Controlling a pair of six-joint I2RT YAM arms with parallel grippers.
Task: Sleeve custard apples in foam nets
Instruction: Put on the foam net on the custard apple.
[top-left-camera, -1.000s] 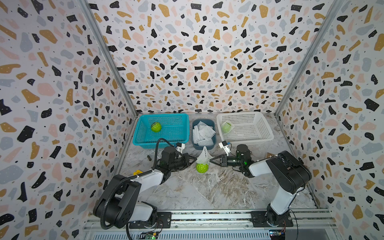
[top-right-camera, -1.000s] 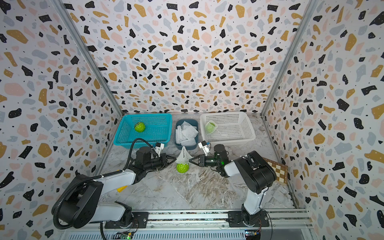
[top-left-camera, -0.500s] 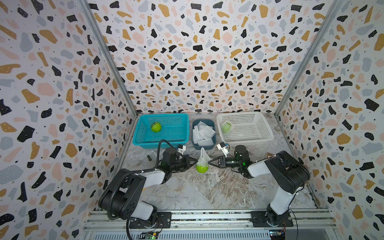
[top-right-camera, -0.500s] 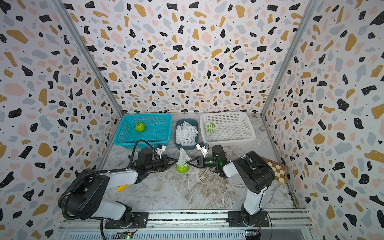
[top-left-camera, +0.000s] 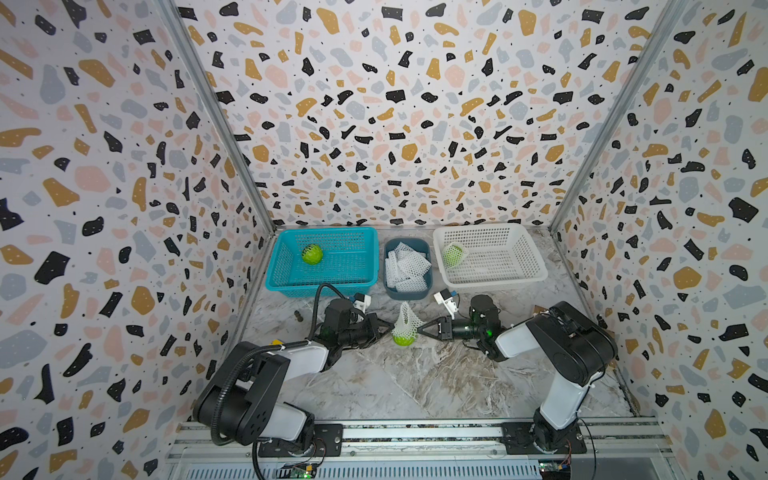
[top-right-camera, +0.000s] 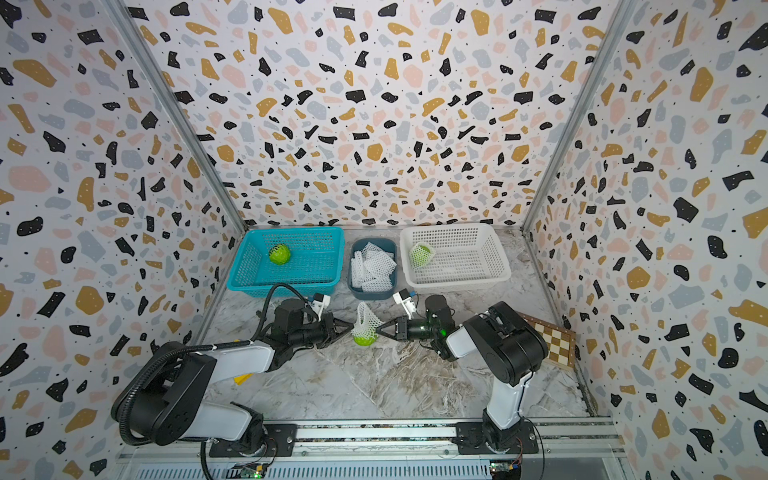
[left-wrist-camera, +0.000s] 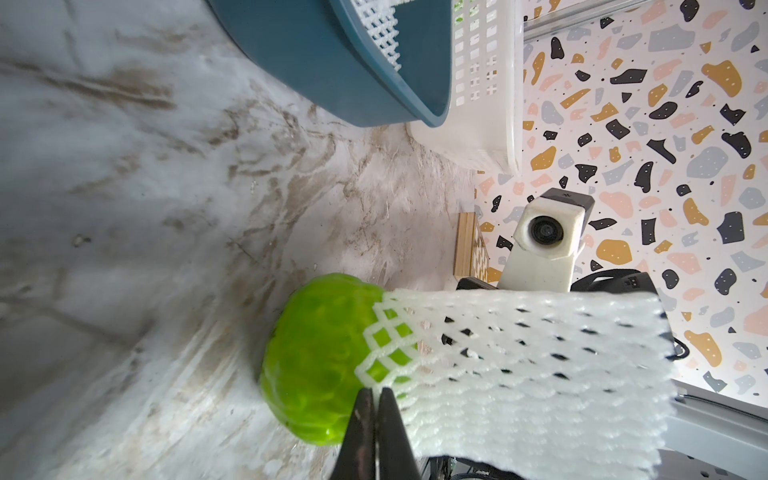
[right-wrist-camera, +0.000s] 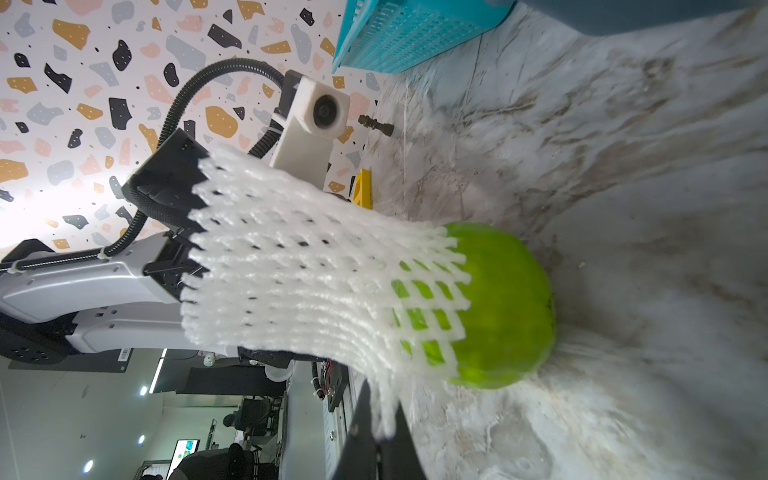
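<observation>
Left arm (top-left-camera: 299, 357): I am reaching low over the table (top-left-camera: 415, 386), forearm nearly level, pointing right
Left claw (top-left-camera: 388, 328): I am pinching the foam net (top-left-camera: 404, 319) at its left edge
Right arm (top-left-camera: 515, 338): I am reaching low, pointing left
Right claw (top-left-camera: 420, 329): I am pinching the net's right edge
Custard apple (top-left-camera: 403, 340): sitting on the table between my claws, only its top inside the net

No readable text (arm sticker (right-wrist-camera: 124, 354) too blurred)
</observation>
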